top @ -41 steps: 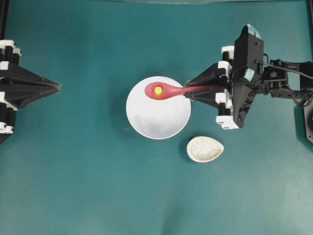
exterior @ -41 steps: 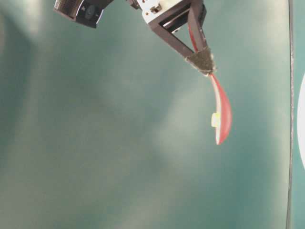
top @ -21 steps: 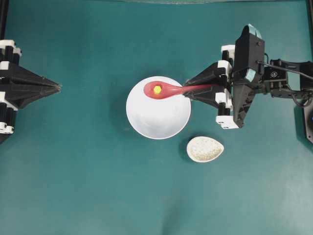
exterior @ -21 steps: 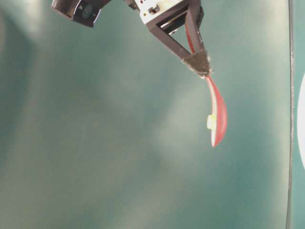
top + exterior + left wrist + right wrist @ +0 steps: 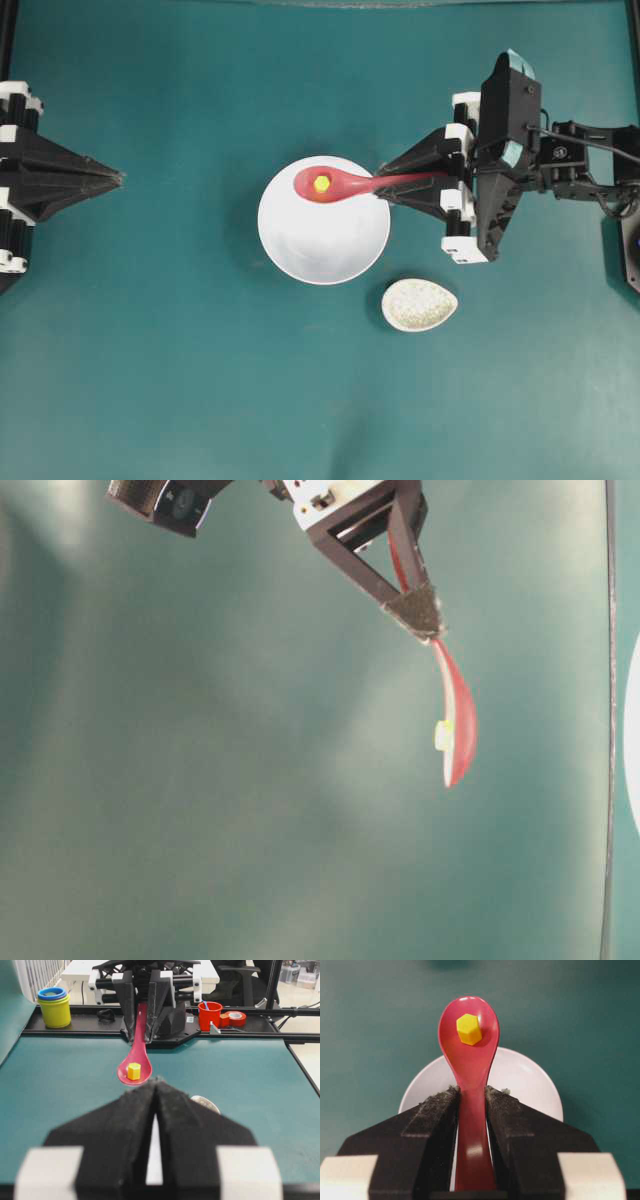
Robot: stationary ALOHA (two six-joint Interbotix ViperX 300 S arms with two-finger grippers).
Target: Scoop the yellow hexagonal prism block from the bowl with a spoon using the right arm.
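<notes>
Red plastic is what the right gripper (image 5: pixel 388 186) has clamped: its two jaws pinch the handle of the spoon (image 5: pixel 340 184) from either side, and the right wrist view shows the padding pressed flat against the handle with no gap. The yellow block (image 5: pixel 322 183) sits in the spoon's scoop, no longer in the bowl (image 5: pixel 324 245). From overhead the scoop hangs above the far inner part of the bowl, near its rim, and the wrist view shows the bowl well beneath the spoon, so the block looks already lifted out.

What remains, as I judge it, is to carry the load without spilling. The block is nearly half as wide as the scoop and lies about the middle of the hollow, but any forward tilt or sideways roll of the wrist could let it slide off. Keep the scoop level, or with the tip slightly raised, and move slowly without jerks. Hold the clamp on the handle as it is; loosening it would let the spoon swivel.

The left gripper (image 5: pixel 118 178) rests well to the left of the bowl with its jaws pressed together, holding nothing. A small speckled dish (image 5: pixel 419 305) lies just beside the bowl, on its right and nearer the camera's lower edge, clear of the spoon.
</notes>
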